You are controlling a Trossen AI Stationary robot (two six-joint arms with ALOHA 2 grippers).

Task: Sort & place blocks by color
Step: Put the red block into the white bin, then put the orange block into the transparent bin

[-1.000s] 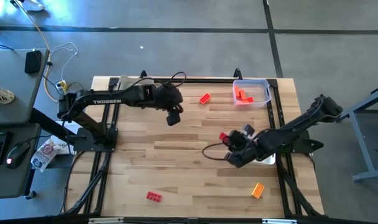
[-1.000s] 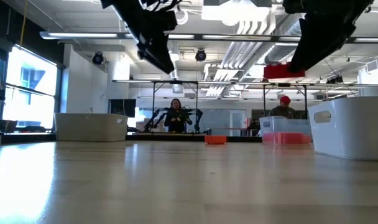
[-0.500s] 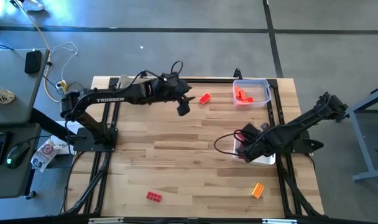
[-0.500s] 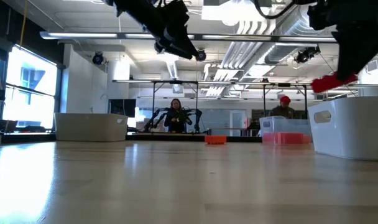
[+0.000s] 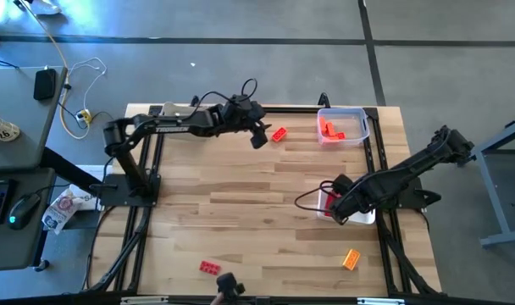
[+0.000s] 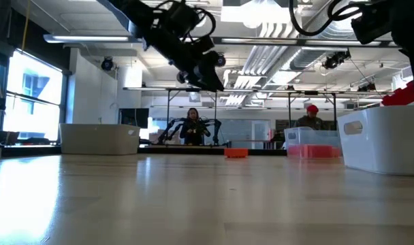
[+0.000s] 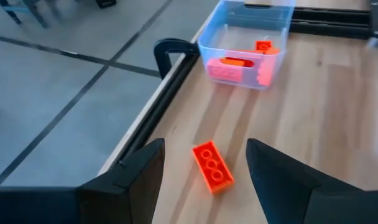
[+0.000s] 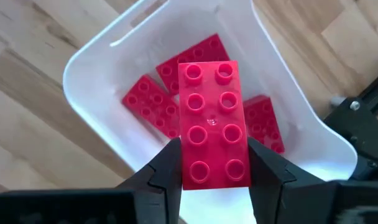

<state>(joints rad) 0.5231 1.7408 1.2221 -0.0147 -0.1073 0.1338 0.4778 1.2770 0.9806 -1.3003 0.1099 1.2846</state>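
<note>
Clamping a red block (image 8: 211,125) lengthwise, the right gripper (image 8: 211,163) hangs directly above the white tray (image 8: 102,65).

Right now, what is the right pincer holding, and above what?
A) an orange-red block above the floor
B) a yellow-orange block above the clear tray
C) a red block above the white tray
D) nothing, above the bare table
C: the right wrist view shows the right pincer shut on a red block above the white tray, where other red blocks lie.
</note>
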